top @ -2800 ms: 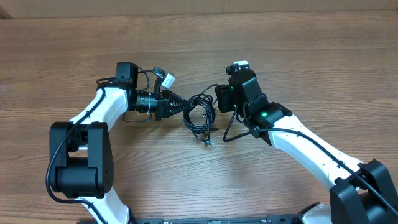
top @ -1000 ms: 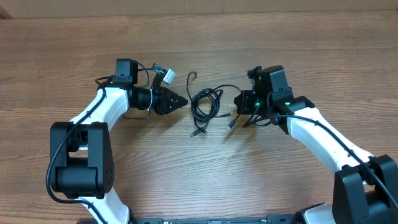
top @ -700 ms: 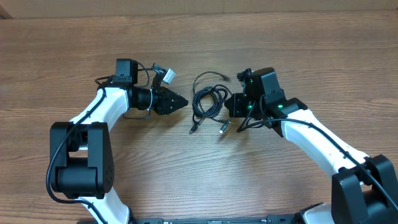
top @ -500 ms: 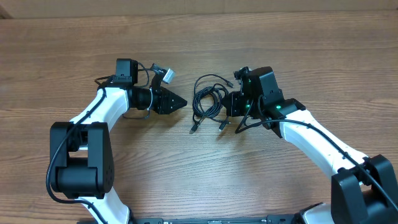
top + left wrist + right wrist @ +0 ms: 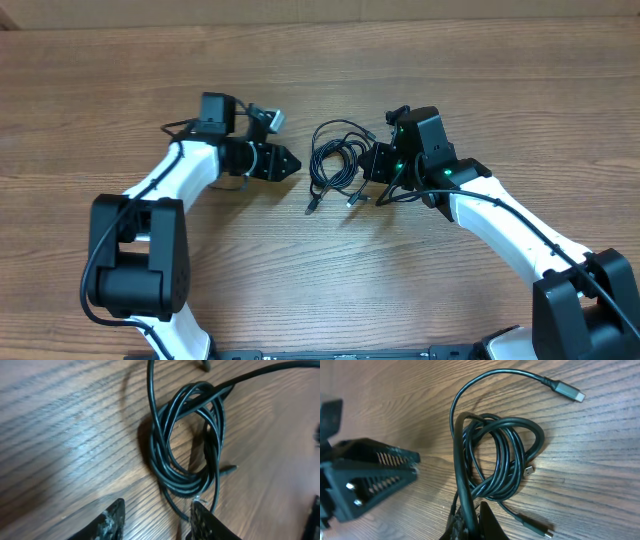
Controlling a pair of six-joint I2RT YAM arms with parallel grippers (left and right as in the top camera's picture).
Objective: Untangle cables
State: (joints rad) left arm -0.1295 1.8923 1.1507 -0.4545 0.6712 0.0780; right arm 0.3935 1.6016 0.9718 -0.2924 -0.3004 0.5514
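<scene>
The cables [image 5: 333,165] are thin black cords bunched in a small coil on the wooden table between my two arms. Their plug ends [image 5: 310,208] trail toward the front. In the right wrist view the coil [image 5: 500,460] lies just ahead, and my right gripper [image 5: 470,522] is shut on one strand that rises out of it. A silver-tipped plug [image 5: 567,392] rests beyond the coil. My left gripper [image 5: 157,517] is open just short of the coil [image 5: 187,435], with bare wood between its fingers [image 5: 112,520]. From overhead, the left gripper [image 5: 293,163] points right at the coil and the right gripper [image 5: 372,165] is on the coil's right side.
A pale-faced camera is mounted on the left arm's wrist. The left gripper [image 5: 370,480] shows in the right wrist view, left of the coil. Bare wooden table [image 5: 330,280] surrounds the bundle.
My right gripper has moved left with its strand, back up against the coil. My left gripper has opened and moved lower.
</scene>
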